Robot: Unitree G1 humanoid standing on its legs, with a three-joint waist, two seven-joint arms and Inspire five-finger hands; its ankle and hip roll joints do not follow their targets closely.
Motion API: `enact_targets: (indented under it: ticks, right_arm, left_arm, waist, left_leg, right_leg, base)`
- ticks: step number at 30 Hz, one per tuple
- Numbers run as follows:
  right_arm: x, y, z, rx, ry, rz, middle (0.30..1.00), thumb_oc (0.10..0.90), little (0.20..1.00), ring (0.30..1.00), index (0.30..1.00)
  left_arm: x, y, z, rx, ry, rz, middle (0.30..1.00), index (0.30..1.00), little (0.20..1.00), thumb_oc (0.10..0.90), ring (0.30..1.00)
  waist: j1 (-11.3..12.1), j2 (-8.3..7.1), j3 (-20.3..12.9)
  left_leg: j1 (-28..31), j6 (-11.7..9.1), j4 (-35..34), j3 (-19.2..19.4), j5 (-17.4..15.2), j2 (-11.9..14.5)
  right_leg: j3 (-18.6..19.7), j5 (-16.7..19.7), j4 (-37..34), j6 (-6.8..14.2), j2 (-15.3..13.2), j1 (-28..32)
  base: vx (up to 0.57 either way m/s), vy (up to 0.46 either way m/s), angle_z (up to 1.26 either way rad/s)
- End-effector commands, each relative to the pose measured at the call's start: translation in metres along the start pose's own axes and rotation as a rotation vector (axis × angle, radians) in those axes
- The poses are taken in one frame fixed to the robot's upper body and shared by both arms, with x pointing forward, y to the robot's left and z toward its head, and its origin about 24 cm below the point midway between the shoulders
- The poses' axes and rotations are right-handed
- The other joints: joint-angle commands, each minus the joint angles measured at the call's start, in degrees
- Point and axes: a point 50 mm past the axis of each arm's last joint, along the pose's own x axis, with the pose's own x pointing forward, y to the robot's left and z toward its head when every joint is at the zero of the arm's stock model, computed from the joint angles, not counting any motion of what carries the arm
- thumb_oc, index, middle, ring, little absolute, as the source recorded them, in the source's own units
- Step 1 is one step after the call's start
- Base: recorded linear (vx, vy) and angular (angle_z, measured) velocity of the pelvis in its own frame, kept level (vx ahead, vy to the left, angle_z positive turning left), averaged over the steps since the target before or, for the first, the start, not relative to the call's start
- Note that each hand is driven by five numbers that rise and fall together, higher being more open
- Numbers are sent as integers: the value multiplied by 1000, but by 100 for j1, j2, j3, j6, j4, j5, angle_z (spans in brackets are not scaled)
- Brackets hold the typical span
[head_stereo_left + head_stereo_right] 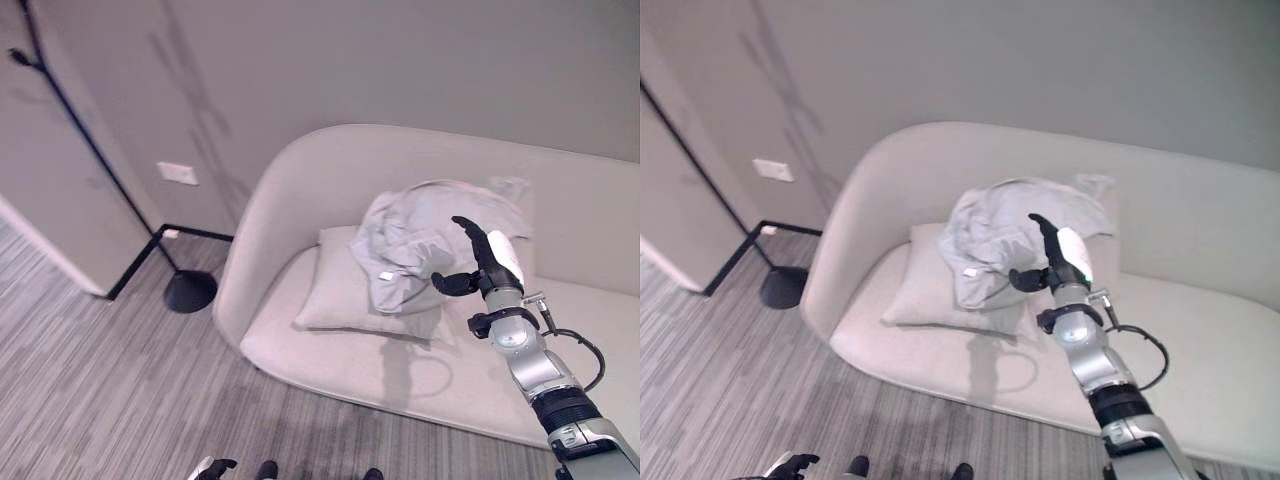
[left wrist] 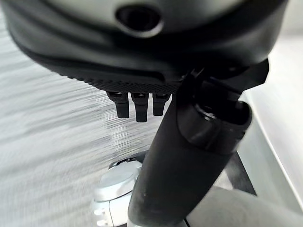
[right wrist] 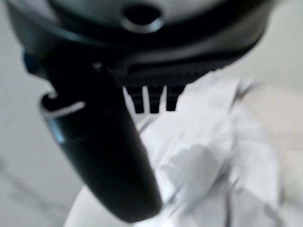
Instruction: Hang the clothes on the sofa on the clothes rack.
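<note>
right robot hand [image 1: 487, 262] open, fingers straight, just before grey garment [image 1: 420, 240] heaped on sofa [image 1: 330, 180] cushion [image 1: 335, 295].

The clothes rack [image 1: 95, 160] runs out of the frame's upper left, its top cut off. The sofa [image 1: 330, 180] is cut by the right edge. The cushion [image 1: 340, 295] lies partly hidden under the grey clothes [image 1: 420, 235]. At the bottom edge, the left hand [image 1: 212, 467] shows only in part.
</note>
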Motion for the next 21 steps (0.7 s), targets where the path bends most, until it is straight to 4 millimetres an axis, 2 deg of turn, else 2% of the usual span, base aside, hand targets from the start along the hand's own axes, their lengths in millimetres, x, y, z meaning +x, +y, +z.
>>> enact_targets:
  ticks: [1,3,6,10,14,21]
  right_arm:
    - [22,-42,25,74,-99,-167,900,800,900,900,900]
    - [26,-40,22,18,-64,-155,900,800,900,900,900]
    - [31,-39,21,-24,-43,-174,900,800,900,900,900]
    - [37,-57,32,-113,-67,-320,900,800,900,900,900]
    - [28,-81,36,-166,-126,-466,900,800,900,900,900]
    - [17,-88,34,-238,-168,-495,900,800,900,900,900]
  left_arm:
    - [2,-29,37,-35,-99,-72,900,900,900,800,900]
    - [1,-29,27,-67,-70,-67,900,900,900,800,900]
    - [0,-30,22,-60,-58,-65,900,900,900,800,900]
    - [0,-31,28,19,-92,-55,900,900,900,800,900]
    - [0,-31,30,63,-112,-44,900,900,900,800,900]
    - [-1,-31,31,87,-126,-37,900,900,900,800,900]
  waist:
    - [-150,-290,18]
    - [-114,-274,0]
    - [-60,-269,-17]
    - [-62,-276,7]
    - [-82,-241,23]
    - [-93,-206,40]
  left_leg:
    - [118,94,78,906,145,119]
    - [63,128,122,1271,176,132]
    - [148,126,1,1285,203,122]
    - [143,125,-120,1254,229,124]
    - [40,109,-124,1204,239,148]
    - [-60,58,-124,1121,285,169]
  right_leg:
    - [138,-768,103,327,-483,473]
    - [5,-780,103,321,-503,534]
    - [7,-756,103,334,-499,548]
    - [-49,-743,103,332,-493,482]
    - [-112,-787,103,323,-454,396]
    - [-168,-821,103,316,-411,340]
  base:
    - [25,8,64]
    - [92,10,37]
    - [102,1,20]
    - [64,6,13]
    - [23,-11,10]
    - [6,-8,5]
